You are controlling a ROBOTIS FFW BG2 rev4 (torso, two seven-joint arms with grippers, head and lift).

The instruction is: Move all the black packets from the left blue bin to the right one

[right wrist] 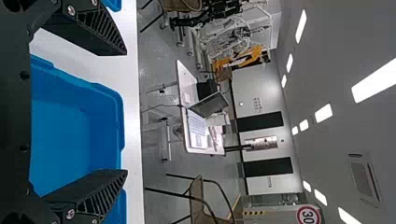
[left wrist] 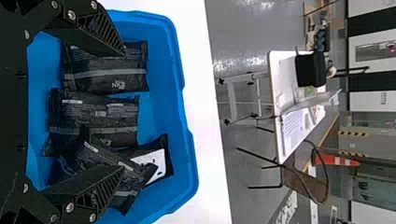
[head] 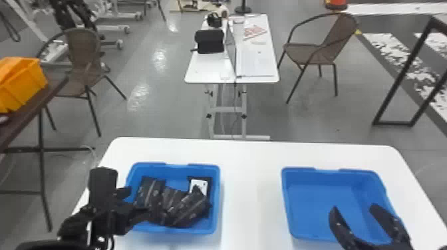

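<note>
Several black packets (left wrist: pixel 105 77); crumpled, grey-banded; left pincer (head: pixel 125 192) apart; right pincer (head: pixel 354 207) apart

I've got a white desk (head: pixel 206 71) out in front of me with an open laptop (right wrist: pixel 210 105) on it, standing on shiny grey floor (head: pixel 166 109). One brown chair (head: pixel 82 53) sits left of the desk, another brown chair (head: pixel 307 55) right of it. Way further left of it I see a dark brown bench (head: pixel 25 118) with a yellow-orange crate (head: pixel 25 84). Behind it there's a pale wall (right wrist: pixel 250 98) with black panels (right wrist: pixel 259 121), plus bright ceiling lights (right wrist: pixel 373 81).
</note>
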